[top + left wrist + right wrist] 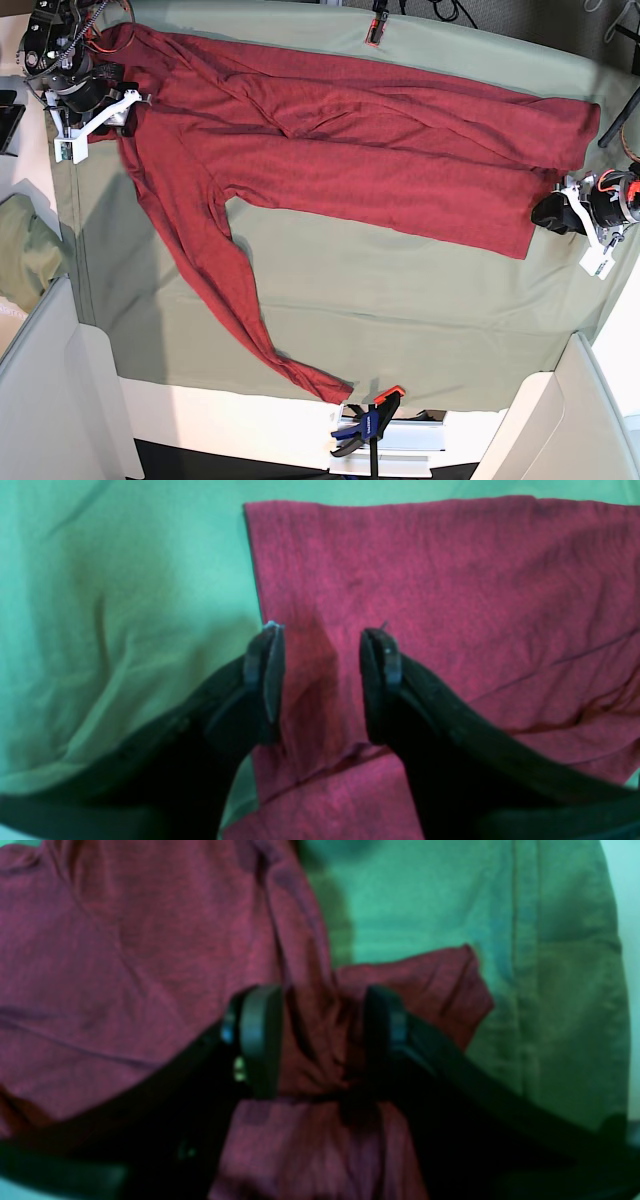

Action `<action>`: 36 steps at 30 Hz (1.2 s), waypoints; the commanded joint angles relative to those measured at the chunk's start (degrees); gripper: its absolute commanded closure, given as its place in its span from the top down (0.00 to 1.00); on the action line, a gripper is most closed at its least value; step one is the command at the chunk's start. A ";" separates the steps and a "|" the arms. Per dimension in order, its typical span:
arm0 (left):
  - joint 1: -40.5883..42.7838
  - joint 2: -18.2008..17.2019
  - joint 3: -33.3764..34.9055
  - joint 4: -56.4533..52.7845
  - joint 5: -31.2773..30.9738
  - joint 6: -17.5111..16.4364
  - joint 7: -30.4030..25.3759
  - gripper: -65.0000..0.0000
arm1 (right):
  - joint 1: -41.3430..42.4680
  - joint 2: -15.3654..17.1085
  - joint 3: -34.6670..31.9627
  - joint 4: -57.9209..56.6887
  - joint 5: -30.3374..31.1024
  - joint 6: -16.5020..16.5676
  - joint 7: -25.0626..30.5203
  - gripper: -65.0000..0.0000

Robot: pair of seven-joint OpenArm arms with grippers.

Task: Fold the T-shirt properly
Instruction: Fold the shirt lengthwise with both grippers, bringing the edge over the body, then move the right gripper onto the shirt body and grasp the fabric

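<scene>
The dark red T-shirt (350, 140) lies spread across the pale green table cloth (400, 300). Its upper part is folded over lengthwise, and one long sleeve (240, 310) trails toward the front edge. At the shirt's right-hand end my left gripper (550, 214) stands open. In the left wrist view its fingers (265, 675) straddle flat fabric (425, 590) next to the shirt's edge. My right gripper (132, 103) is at the far left corner of the shirt. In the right wrist view its jaws are apart, with a bunched ridge of red fabric (320, 1040) rising between them.
A blue and orange clamp (365, 425) grips the table's front edge, and a red clamp (377, 25) the back edge. A bundled green cloth (20, 250) lies off the table at left. White panels (60, 400) stand at both front corners.
</scene>
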 commanded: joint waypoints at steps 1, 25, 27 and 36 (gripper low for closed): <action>-1.16 -1.49 -0.50 1.66 -1.07 -0.52 -0.79 0.44 | 0.79 0.79 0.44 1.92 0.33 -0.11 0.94 0.42; -0.17 -1.62 -0.48 11.10 -1.14 -0.52 2.19 0.44 | 33.48 -11.19 -21.59 -29.11 -19.71 -3.89 19.98 0.42; 0.35 -1.64 -0.48 11.10 -1.38 -0.52 2.19 0.44 | 35.43 -12.46 -23.06 -34.84 -20.70 -5.01 20.83 0.42; 0.61 -1.66 -0.48 11.13 -1.95 -0.52 2.19 0.44 | 36.20 -14.03 -24.17 -38.49 -26.18 -8.55 22.21 0.42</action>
